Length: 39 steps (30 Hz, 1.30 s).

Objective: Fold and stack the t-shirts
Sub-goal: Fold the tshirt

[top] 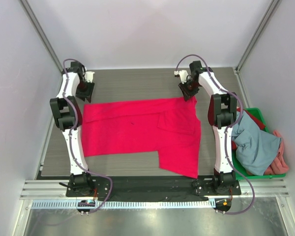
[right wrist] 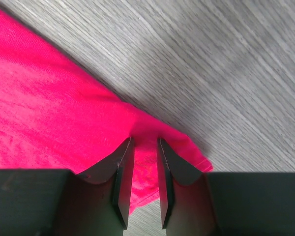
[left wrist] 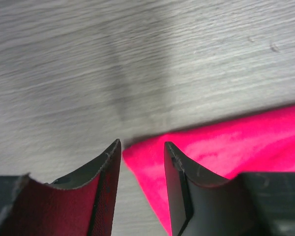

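Note:
A bright crimson-red t-shirt (top: 142, 130) lies spread flat on the grey table, with a fold near its right side. My left gripper (top: 84, 94) is at the shirt's far left corner. In the left wrist view the left gripper (left wrist: 141, 147) is open, its jaws straddling the corner tip of the red shirt (left wrist: 226, 142). My right gripper (top: 189, 93) is at the far right corner. In the right wrist view the right gripper (right wrist: 145, 147) has its jaws a narrow gap apart, pressed onto the red shirt (right wrist: 49, 98), with slightly puckered cloth between them.
A green crate (top: 265, 174) stands at the table's right edge beside the right arm. It holds a pile of a grey-blue shirt (top: 255, 142), a salmon-pink shirt (top: 281, 157) and a red shirt (top: 255, 118). Grey walls enclose the table (top: 132, 81).

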Each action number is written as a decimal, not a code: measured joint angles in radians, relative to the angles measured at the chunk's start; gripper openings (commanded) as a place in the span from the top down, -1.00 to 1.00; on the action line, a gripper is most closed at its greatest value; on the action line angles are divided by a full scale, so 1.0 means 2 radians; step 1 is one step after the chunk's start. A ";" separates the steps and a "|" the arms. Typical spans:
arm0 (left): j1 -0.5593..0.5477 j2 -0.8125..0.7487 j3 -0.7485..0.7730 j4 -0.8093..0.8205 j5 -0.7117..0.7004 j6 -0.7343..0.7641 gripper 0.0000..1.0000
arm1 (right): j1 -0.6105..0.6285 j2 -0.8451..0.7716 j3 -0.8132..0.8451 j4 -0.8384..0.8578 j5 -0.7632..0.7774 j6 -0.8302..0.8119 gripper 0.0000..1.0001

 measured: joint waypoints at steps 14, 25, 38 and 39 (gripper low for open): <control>0.018 -0.050 -0.069 0.001 0.015 -0.010 0.31 | 0.000 0.001 0.000 0.002 0.000 0.002 0.38; 0.018 -0.009 -0.036 -0.007 0.015 -0.014 0.99 | 0.000 0.001 0.000 0.003 0.003 0.002 0.38; 0.006 0.082 0.128 -0.016 0.004 -0.017 0.99 | 0.000 0.068 0.112 0.024 0.036 0.020 0.51; 0.003 0.088 0.139 -0.010 0.000 -0.017 0.99 | 0.000 0.075 0.124 0.031 0.041 0.021 0.51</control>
